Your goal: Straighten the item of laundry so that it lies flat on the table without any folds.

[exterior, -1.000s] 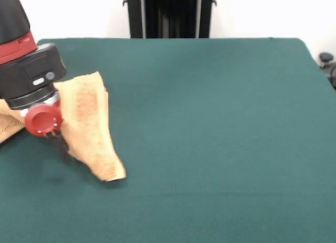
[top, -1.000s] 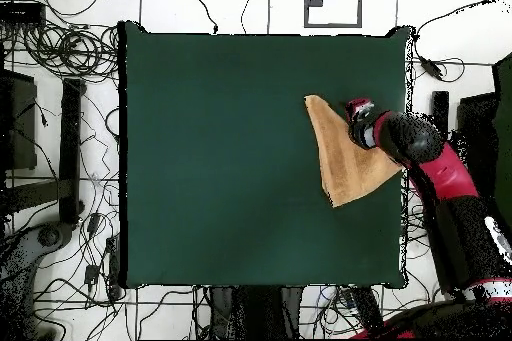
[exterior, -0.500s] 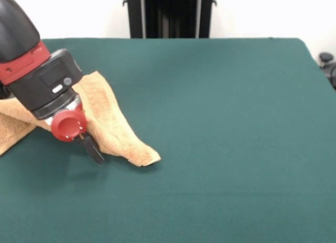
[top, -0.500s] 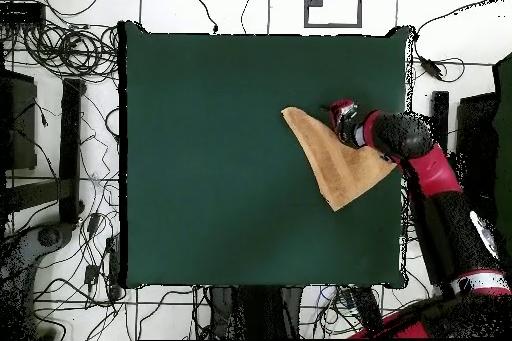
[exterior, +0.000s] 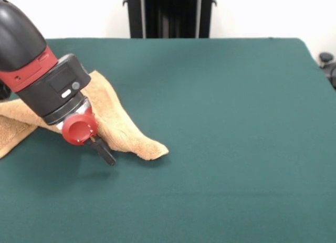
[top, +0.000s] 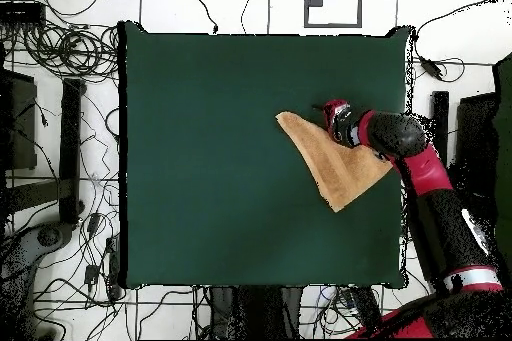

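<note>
- The towel (exterior: 113,125) lies at the left side of the table (exterior: 226,122) in the front view, well short of flat: it runs as a folded, tapering strip from the left edge toward a pointed corner that rests on the felt nearer the middle.
- In the overhead view the towel (top: 335,162) reads as a rough triangle near the table's (top: 220,157) right edge, so at least one fold is doubled over and the squarish outline is not yet out.
- The gripper (exterior: 104,151) hangs low just in front of the towel's near edge, tilted, its dark tip close to the felt; overhead, the gripper (top: 330,117) sits at the far edge of the triangle.
- Whether the fingers are parted or closed I cannot tell: only one dark blade shows, beside the towel and not clearly holding it.
- Judged progress: early to middle. One corner seems drawn out along the table; the folded bulk under the arm (exterior: 37,70) is left to open and smooth.
- What is left, as I judge it: spread the doubled layer and pull the remaining corners apart until no crease stands up.
- No label, brand or writing can be read on towel or arm; a small pale mark on the arm's black collar is too small to make out.
</note>
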`<state>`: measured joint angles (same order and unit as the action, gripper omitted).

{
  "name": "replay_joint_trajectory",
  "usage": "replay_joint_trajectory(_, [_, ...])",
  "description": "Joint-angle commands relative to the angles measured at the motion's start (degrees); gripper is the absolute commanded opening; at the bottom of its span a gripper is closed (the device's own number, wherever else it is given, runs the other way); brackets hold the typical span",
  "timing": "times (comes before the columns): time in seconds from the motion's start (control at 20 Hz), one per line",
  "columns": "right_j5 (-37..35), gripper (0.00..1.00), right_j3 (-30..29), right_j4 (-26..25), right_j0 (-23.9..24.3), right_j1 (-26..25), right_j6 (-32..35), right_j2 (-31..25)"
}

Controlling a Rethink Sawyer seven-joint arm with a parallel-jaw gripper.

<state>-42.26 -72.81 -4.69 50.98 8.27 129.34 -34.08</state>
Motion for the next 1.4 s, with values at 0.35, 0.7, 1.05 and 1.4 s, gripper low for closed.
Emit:
replay_joint_trajectory(0.35, [-17.13,1.00,-2.56,0.67,-4.38,-3.71,-6.70,-0.54])
replay_joint_trajectory(0.7, [-23.23,1.00,-0.12,-1.38,-6.79,-2.16,-4.59,2.76])
replay_joint_trajectory(1.05, [-29.85,1.00,2.44,-1.50,-7.74,-2.05,-2.75,5.48])
replay_joint_trajectory(1.4, [-29.50,1.00,2.24,-1.61,-7.43,-2.73,-3.12,5.95])
